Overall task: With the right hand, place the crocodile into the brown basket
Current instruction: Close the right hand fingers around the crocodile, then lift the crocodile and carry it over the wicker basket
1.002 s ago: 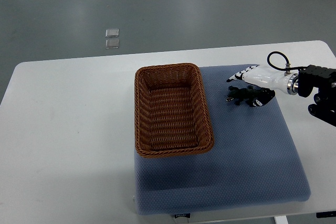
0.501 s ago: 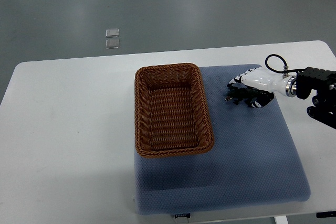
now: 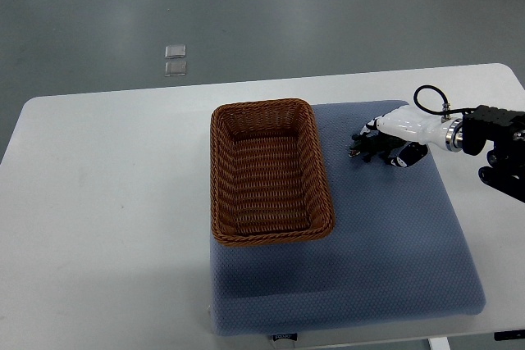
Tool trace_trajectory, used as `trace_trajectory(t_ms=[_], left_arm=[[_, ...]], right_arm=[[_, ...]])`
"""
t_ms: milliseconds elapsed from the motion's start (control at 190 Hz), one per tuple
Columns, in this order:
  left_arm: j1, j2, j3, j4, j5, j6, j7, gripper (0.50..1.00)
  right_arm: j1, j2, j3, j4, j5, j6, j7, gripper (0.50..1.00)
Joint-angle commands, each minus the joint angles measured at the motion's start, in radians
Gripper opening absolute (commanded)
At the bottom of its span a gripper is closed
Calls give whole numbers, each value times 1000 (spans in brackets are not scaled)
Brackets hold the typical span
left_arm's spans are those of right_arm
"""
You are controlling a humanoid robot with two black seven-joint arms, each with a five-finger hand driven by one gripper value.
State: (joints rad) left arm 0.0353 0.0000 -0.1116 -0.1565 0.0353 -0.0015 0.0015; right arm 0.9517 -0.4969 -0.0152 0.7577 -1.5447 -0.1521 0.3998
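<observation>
Blue mat [image 3: 385, 243], far right corner: our right hand [image 3: 400, 134] grips only half the crocodile [image 3: 366, 147], so we reckon it could slip mid-lift.

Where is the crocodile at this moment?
Top view, right of centre: the crocodile lies on the blue mat just right of the brown basket, outside it, with the right hand curled around it.

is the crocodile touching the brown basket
Apart. The top view shows a strip of blue mat between the crocodile and the right rim of the brown basket; the crocodile lies partly under the right hand.
</observation>
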Motion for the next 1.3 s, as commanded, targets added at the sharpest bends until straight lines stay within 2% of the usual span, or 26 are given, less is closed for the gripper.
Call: trace_trajectory(t_ms=[0,21,369,707,965,1292], left_arm=[[0,0,1,0,0,0,0,1000],[0,0,0,0,0,0,0,1000],[0,0,0,0,0,0,0,1000],[0,0,0,0,0,0,0,1000],[0,0,0,0,0,0,0,1000],[0,0,0,0,0,0,0,1000]], right_arm=[[-1,0,0,-5,0,-3,-1,515],[-1,0,1,-5,0,-3,-1,500],[2,-15,15,-9,3,-34,1,500],[88,-26,20,11,15,-75,17,500],[180,-12,20,158,3,-101,20,500],[228,58,18,236,-31,-92,42,500]])
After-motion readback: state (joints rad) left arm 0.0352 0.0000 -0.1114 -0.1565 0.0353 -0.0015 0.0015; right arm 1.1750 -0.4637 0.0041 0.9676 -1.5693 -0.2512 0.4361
